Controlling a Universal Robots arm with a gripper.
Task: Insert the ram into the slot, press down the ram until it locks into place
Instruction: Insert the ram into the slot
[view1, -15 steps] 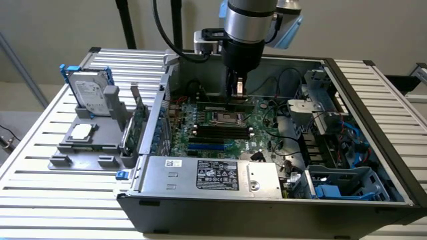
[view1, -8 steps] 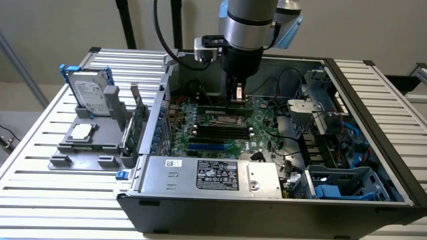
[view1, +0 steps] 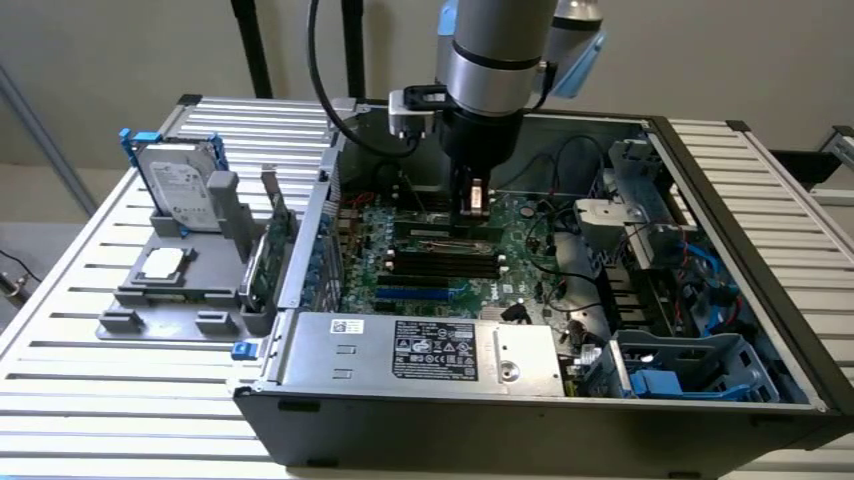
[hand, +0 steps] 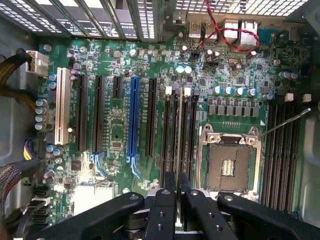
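My gripper (view1: 474, 203) reaches down into the open computer case (view1: 534, 420) over the green motherboard (hand: 115, 125). In the wrist view the gripper (hand: 176, 176) is shut on the ram (hand: 178, 135), which appears edge-on as a thin pale strip. The ram stands upright along a bank of parallel black memory slots (hand: 193, 130), in line with one of the middle ones. White end clips (hand: 168, 91) sit at the far end of the bank. Whether the ram sits fully down in its slot I cannot tell. In the exterior view, more black slots (view1: 447, 263) lie just in front of the gripper.
A blue socket (hand: 133, 115), black expansion sockets (hand: 98, 115) and a white one (hand: 62, 105) lie beside the memory bank. The CPU socket (hand: 230, 167) and a second slot bank (hand: 282, 150) are on the other side. A power supply (view1: 427, 350), drive cage (view1: 681, 375) and fixture with hard drive (view1: 180, 185) surround it.
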